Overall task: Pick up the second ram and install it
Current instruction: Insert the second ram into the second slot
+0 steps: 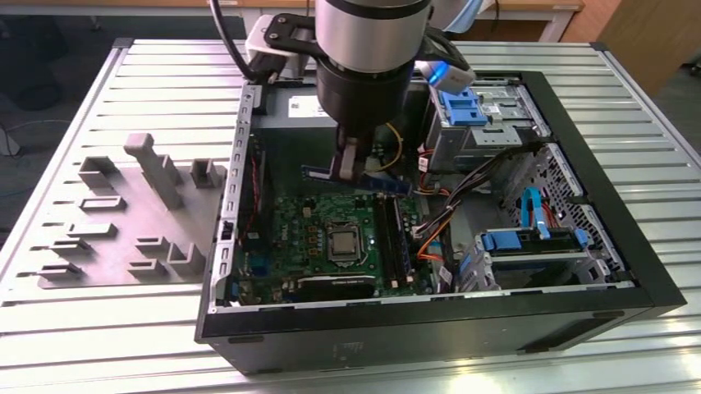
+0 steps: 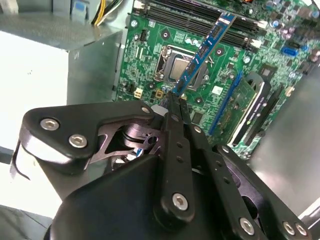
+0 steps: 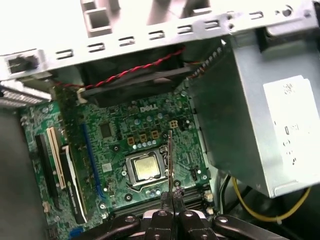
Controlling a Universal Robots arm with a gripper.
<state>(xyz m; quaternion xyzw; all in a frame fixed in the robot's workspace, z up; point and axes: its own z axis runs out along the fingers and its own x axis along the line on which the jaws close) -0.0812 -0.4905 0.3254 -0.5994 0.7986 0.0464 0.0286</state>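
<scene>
Second wrist view: the gripper [image 2: 176,100] has its jaws pinching the second ram [image 2: 206,49] partway along; the stick hangs tilted in the air above the processor socket [image 2: 172,66]; black memory slots [image 2: 190,20] lie just beyond that socket.

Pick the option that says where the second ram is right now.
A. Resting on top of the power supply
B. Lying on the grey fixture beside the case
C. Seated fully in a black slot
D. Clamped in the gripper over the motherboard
D: in the exterior view the gripper is shut on the second ram, holding it over the motherboard inside the case; the second wrist view shows the stick jutting from the fingertips.
</scene>
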